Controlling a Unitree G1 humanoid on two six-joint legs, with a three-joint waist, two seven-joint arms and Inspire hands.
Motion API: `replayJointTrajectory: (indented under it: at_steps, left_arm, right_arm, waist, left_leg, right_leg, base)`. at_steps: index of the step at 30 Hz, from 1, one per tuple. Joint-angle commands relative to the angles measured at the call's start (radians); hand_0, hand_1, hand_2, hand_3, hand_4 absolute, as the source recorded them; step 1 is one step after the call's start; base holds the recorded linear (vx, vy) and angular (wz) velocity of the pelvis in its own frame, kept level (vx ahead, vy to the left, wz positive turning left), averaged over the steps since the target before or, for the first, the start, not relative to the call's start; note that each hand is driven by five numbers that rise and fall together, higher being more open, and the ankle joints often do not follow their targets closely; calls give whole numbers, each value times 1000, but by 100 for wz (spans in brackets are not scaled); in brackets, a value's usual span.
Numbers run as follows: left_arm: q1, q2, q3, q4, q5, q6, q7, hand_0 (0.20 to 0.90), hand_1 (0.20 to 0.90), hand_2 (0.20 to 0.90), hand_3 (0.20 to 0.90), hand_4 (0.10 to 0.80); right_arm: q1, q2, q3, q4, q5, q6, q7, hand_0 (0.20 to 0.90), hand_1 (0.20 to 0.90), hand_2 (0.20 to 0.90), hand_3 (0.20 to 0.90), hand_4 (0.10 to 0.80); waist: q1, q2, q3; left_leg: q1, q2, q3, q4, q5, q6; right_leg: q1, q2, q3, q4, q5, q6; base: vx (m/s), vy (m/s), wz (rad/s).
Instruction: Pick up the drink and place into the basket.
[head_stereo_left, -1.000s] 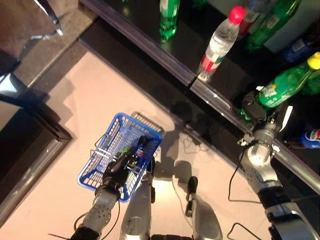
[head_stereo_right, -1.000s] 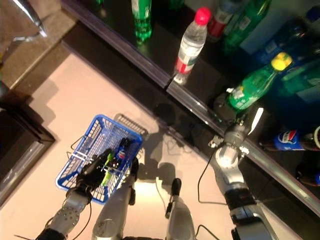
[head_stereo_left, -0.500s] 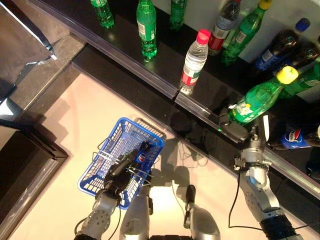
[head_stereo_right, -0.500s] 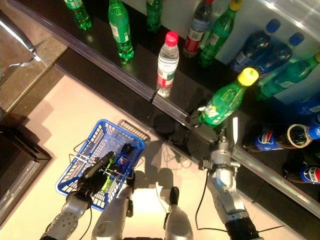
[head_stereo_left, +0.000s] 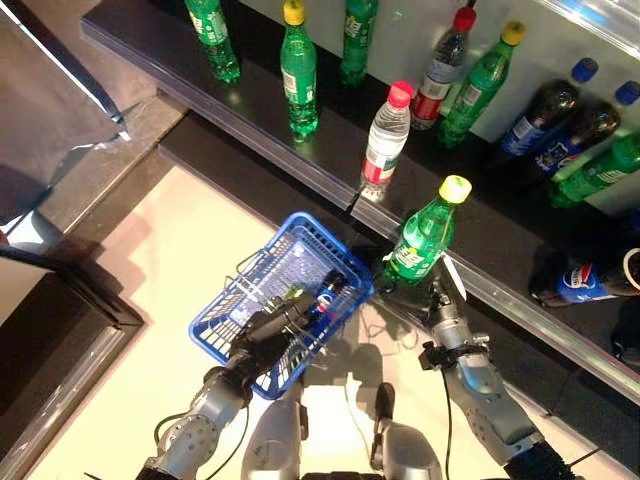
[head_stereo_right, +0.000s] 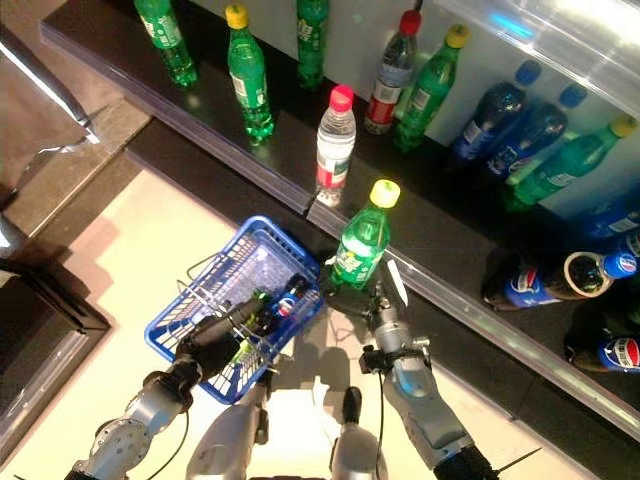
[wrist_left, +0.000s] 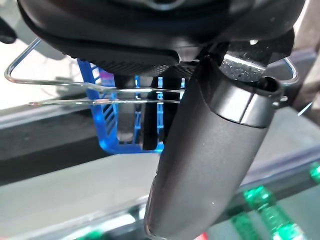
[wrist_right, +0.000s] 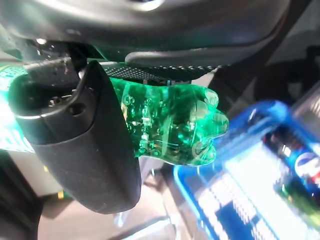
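The right hand (head_stereo_right: 378, 305) has its fingers (wrist_right: 165, 57) and thumb curled round the bottom of a green bottle (head_stereo_right: 361, 238) with a yellow cap. The bottle is up in the air and stands almost straight, with its cap at 12 o'clock. It is just beside the blue basket (head_stereo_right: 180, 325), at about 3 o'clock from it, near the basket's far corner, and it is not inside yet. The left hand (head_stereo_right: 212, 340) has its fingers curled round the basket's wire handles (wrist_left: 60, 92) and holds the basket up over the pale floor (head_stereo_left: 170, 250). Inside the basket lie a dark cola bottle (head_stereo_right: 284, 299) and something green. At 12 o'clock from the basket is a dark shelf (head_stereo_left: 250, 110) with many more bottles, such as a clear bottle with a red cap (head_stereo_left: 384, 137).
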Motion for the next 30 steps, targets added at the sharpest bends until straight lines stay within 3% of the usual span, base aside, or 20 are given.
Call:
replayJointTrajectory:
  at_steps: [1,5,10,18,30]
  left_arm:
    - [-13,-34,-43,-287,-59,-43,-260,300,300,300,200,100]
    - [-19,-11,-84,-291,-83,22,-317,300,300,300,200,100]
    - [-34,-4,-157,-292,-68,38,-376,300,300,300,200,100]
    - [-87,-26,-242,-271,-52,-18,-466,300,300,300,200,100]
    - [-204,-52,-328,-279,-45,-81,-611,300,300,300,200,100]
  right_arm:
    - [-69,-45,64,-104,10,-136,7,300,300,300,200,100]
    - [-110,-31,122,-77,10,-132,-13,300,300,300,200,100]
    - [-140,5,193,-12,17,-132,-26,300,300,300,200,100]
    - [-161,73,302,145,32,-79,-1,300,300,300,200,100]
    - [-234,125,397,400,45,20,64,300,300,300,200,100]
  waist:
    - [25,42,-287]
    - [39,48,-302]
    - [47,56,-315]
    - [51,71,-314]
    - [56,95,-243]
  left_leg:
    - [80,33,-19,46,-162,-52]
    - [91,28,-35,39,-161,-52]
    - [96,25,-44,35,-160,-52]
    - [80,16,-51,35,-158,-48]
    - [-1,-11,-70,101,-158,-43]
  right_leg:
    - [-75,2,-64,41,29,-25]
    - [-62,-5,-77,38,28,-21]
    - [-56,-9,-83,38,25,-19]
    - [-70,-19,-89,47,20,-22]
    - [-129,-34,-97,104,8,-43]
  base:
    - [16,36,2]
    - [35,28,12]
    - [31,31,9]
    - [-6,47,8]
    - [-64,35,8]
